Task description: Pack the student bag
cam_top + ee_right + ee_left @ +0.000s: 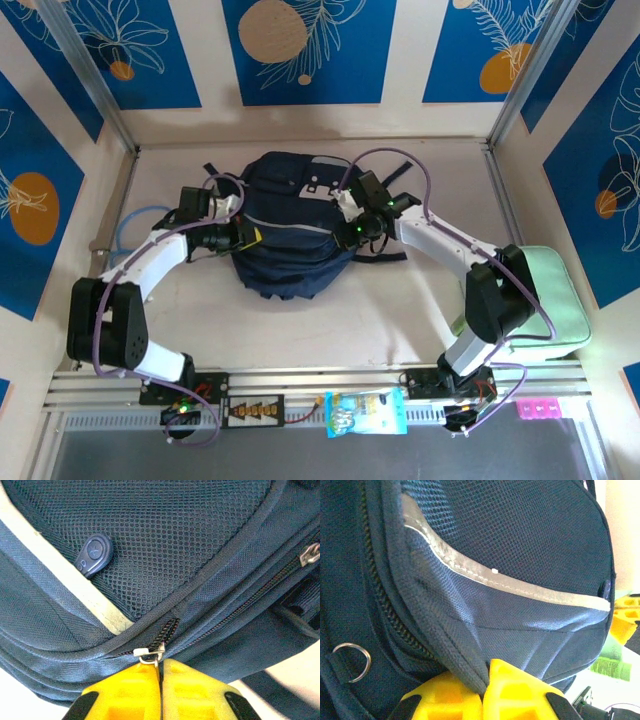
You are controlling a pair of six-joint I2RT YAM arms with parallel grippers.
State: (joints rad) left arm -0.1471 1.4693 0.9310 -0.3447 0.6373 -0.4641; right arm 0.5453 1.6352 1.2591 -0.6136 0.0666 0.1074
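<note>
A flat mint-green zip case [545,300] is laid right of the navy fabric backpack [290,225]; a fold [462,660] of the backpack is clamped in the left gripper [484,680], its zip pull [150,654] in the right gripper [161,669]

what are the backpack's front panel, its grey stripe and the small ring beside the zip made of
Backpack front panel: woven synthetic mesh, matte, open holes visible. Grey stripe: probably reflective tape, smooth sheen, stitched edge. Ring: bare metal wire, by its glint.
</note>
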